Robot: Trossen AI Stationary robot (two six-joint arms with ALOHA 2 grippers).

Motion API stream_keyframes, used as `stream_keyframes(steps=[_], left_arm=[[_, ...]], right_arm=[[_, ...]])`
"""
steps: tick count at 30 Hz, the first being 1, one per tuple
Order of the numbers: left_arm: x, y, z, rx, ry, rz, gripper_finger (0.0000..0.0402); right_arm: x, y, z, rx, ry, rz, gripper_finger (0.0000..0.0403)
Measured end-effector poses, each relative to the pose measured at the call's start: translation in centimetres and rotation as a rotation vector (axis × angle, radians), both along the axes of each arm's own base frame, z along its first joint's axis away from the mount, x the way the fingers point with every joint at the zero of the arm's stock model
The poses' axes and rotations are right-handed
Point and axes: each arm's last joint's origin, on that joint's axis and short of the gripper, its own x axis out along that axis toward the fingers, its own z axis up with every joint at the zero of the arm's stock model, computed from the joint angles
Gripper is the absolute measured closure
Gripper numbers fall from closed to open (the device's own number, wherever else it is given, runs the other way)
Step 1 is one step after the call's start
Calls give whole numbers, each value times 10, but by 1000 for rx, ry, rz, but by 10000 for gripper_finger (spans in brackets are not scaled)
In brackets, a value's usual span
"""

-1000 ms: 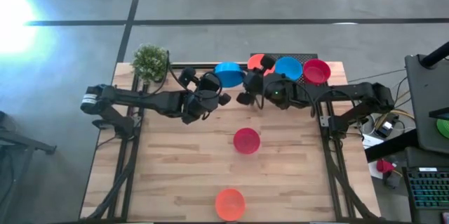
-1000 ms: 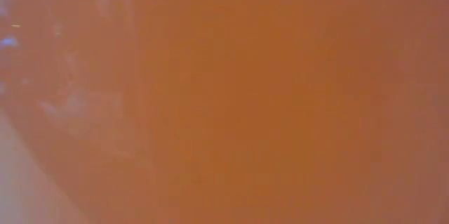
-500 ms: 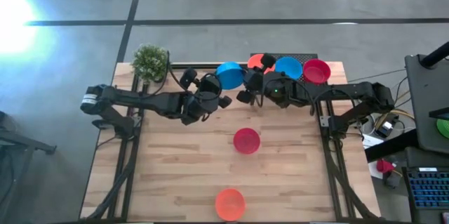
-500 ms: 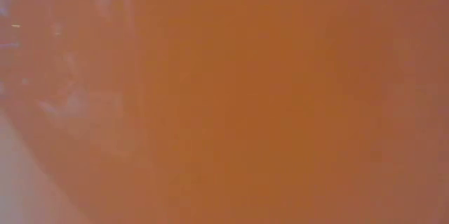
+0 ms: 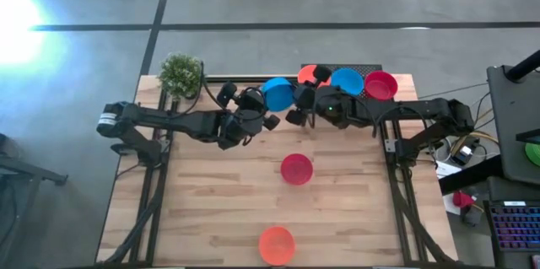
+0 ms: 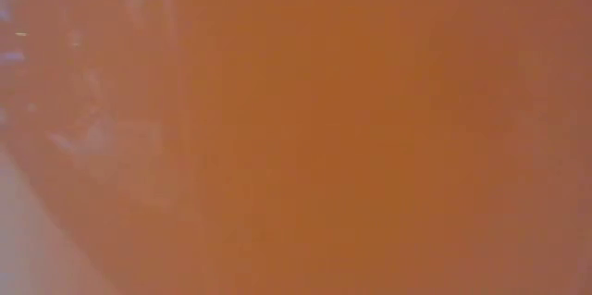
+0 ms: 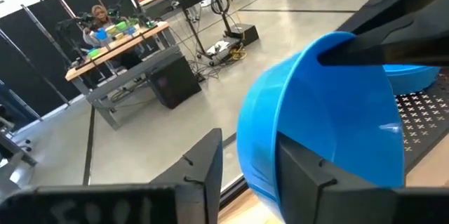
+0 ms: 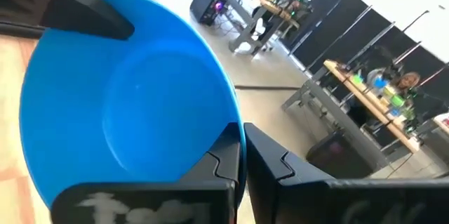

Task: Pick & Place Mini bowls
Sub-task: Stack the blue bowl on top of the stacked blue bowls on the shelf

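High view: the left gripper (image 5: 257, 103) and right gripper (image 5: 297, 104) meet on 1 blue mini bowl (image 5: 278, 93) by the table's (image 5: 211, 201) far edge. Beyond the right gripper sit an orange bowl (image 5: 307, 73), a second blue bowl (image 5: 347, 80) and a red bowl (image 5: 380, 85). Nearer lie a loose red bowl (image 5: 296, 169) and an orange bowl (image 5: 276, 244).

Low view: orange fills it.

Left wrist view: its jaws stand parted around the blue bowl's (image 7: 323, 122) rim.

Right wrist view: its fingers pinch the rim (image 8: 235, 129) shut.

A handover, seemingly; 2 loose bowls remain.
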Motion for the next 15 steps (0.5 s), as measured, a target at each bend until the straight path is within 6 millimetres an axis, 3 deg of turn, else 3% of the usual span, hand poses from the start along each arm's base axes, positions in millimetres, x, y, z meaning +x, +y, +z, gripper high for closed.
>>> stream_keyframes(steps=[10,15], left_arm=[[0,-5,2,-41,-6,-100,289],[0,-6,2,-44,-4,-110,289]], right_arm=[[-12,-20,-14,94,84,-117,395],[-19,-27,-10,95,92,-140,395]])
